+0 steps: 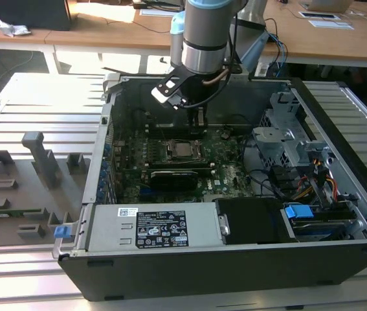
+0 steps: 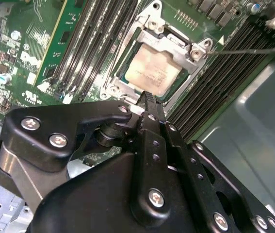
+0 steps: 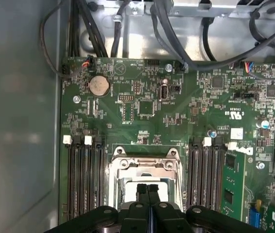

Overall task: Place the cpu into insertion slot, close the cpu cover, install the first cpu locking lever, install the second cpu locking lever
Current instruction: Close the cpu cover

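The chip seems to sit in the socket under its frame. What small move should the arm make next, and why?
Probably shift the shut pincer toward the thin lever. The cpu already lies under the cpu cover, which seems lowered. That lever sticks out free, seemingly unlatched, while the pincer hangs over the cpu's edge.
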`<state>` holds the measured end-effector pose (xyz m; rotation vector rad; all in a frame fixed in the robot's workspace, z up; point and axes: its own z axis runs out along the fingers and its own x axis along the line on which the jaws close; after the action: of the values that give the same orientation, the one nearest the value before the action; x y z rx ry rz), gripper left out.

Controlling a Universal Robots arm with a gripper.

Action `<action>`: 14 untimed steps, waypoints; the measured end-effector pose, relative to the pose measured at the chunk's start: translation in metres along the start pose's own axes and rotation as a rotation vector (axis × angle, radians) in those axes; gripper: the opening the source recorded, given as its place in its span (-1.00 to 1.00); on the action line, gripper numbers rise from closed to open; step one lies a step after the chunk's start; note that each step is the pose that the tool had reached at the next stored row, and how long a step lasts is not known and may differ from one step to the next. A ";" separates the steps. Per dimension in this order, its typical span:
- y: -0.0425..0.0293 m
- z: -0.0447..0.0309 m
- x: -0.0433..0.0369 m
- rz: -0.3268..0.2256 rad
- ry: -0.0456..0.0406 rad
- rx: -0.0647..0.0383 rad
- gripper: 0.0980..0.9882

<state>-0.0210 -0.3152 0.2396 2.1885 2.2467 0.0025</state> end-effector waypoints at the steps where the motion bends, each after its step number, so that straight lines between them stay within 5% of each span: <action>1: -0.0031 0.0014 0.0001 0.000 0.0000 0.000 -0.98; 14: -0.0133 0.0116 0.0004 0.000 0.0000 0.000 -0.98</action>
<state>-0.0342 -0.3152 0.2279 2.1884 2.2467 0.0025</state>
